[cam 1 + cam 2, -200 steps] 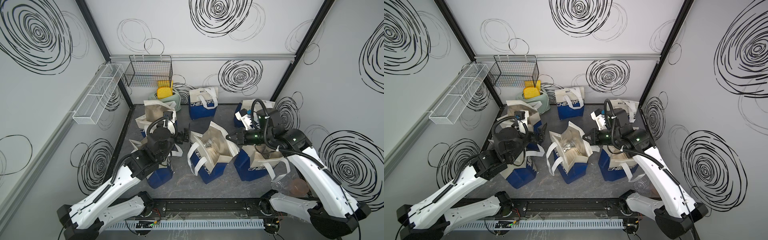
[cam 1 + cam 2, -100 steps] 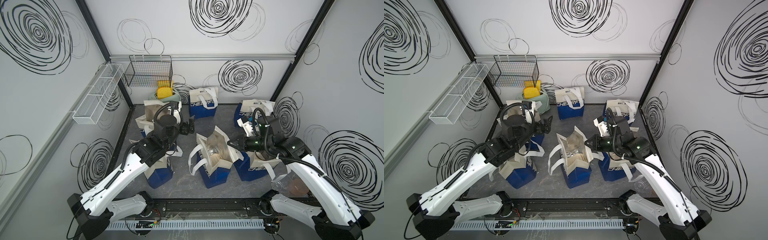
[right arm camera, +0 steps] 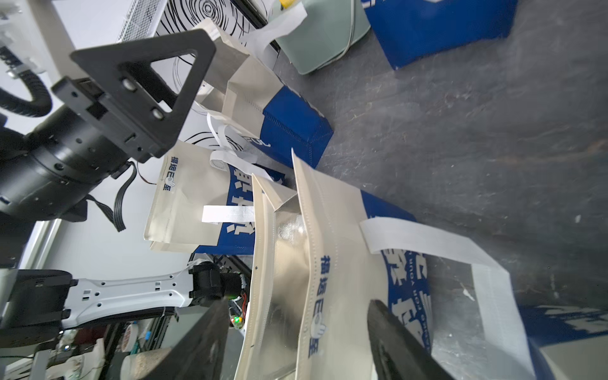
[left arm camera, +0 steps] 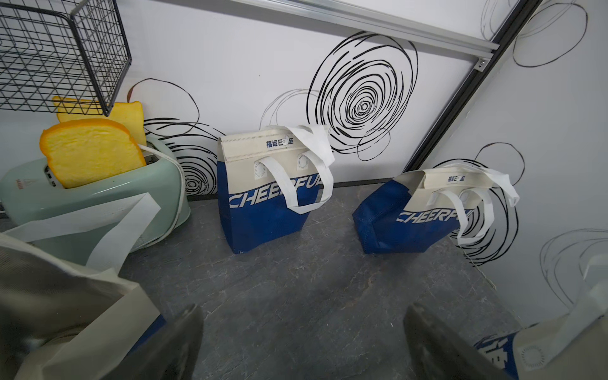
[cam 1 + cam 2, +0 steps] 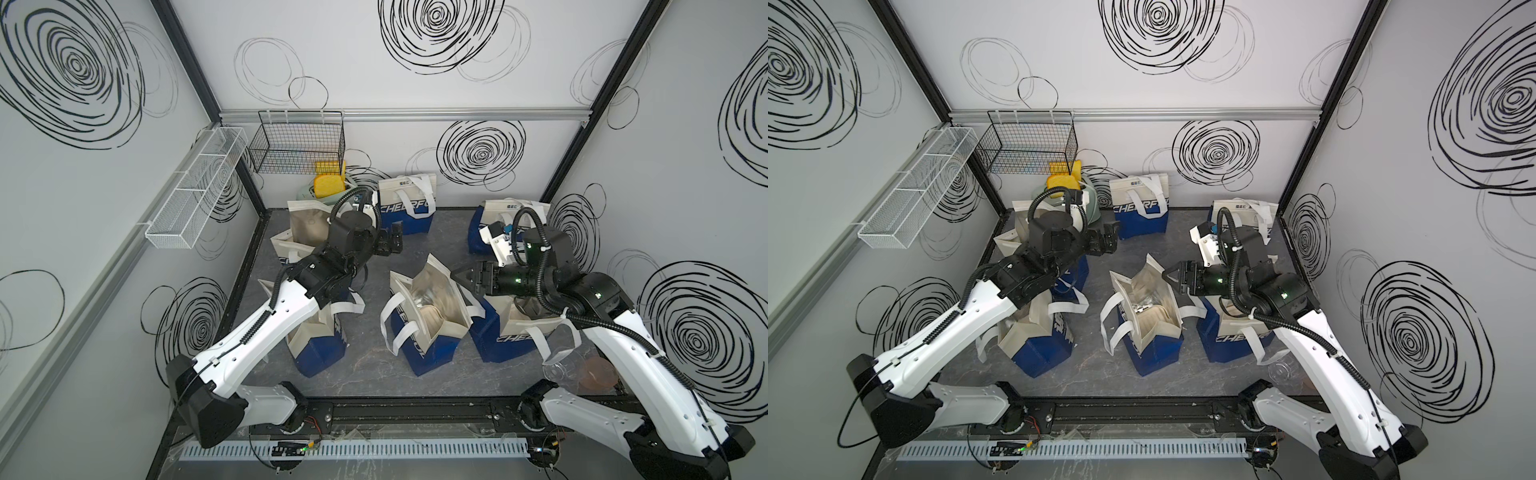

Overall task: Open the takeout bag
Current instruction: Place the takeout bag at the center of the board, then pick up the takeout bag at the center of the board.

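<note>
The takeout bag [image 5: 424,347] [image 5: 1152,353], blue below and cream above with white handles, stands mid-floor with its mouth spread and silver lining showing. My right gripper [image 5: 460,276] [image 5: 1170,276] hangs open at the bag's right upper rim. In the right wrist view the rim of the bag [image 3: 329,250] runs between the parted fingers of the gripper [image 3: 297,332] without being pinched. My left gripper [image 5: 395,243] [image 5: 1111,237] is open and empty, up behind and left of the bag. The left wrist view shows that gripper [image 4: 304,332] over bare grey floor.
Closed bags stand at back centre [image 5: 405,208] [image 4: 273,190] and back right [image 5: 486,226] [image 4: 411,214]. Open bags sit under my right arm [image 5: 511,338] and on the left [image 5: 318,345]. A toaster [image 4: 98,204] with bread and a wire basket [image 5: 297,145] fill the back left.
My right gripper went from shut on the bag's rim to open, letting it go. My left arm lifted and swung back from the bag. The bag shifted slightly toward the front.
</note>
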Available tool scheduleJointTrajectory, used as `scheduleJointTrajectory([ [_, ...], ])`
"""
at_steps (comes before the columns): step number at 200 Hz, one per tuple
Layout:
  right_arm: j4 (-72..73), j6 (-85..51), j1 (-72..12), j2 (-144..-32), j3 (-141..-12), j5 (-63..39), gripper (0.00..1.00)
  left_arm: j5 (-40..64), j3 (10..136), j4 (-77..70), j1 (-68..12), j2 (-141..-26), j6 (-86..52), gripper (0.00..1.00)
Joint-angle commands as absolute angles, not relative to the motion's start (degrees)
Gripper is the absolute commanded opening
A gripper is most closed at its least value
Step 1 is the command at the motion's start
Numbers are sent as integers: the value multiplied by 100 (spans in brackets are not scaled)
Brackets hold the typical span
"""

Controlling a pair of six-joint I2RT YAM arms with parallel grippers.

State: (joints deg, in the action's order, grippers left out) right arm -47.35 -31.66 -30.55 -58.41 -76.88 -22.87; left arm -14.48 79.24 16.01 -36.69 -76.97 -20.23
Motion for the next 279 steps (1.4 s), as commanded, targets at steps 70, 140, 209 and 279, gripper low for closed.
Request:
scheduleJointTrajectory([
  [70, -3507, -2267, -3065, -4120, -7172, -148, 68, -37, 9396, 1273, -2791, -9735, -2770, 90],
  [140, -3519, -1506, -3061, -3961, -7032, 92, 69, -892, 10619, 1235, -3074, -11135, -2513, 95],
  [209, -3362, -1003, -3059, -4151, -6918, 185, 70, -668, 9465, -354, -2891, -11038, -1464, 96],
  [279, -2761, -717, -3060, -4547, -6689, 116, 71, -1094, 9422, -436, -2799, -11134, -1269, 97],
])
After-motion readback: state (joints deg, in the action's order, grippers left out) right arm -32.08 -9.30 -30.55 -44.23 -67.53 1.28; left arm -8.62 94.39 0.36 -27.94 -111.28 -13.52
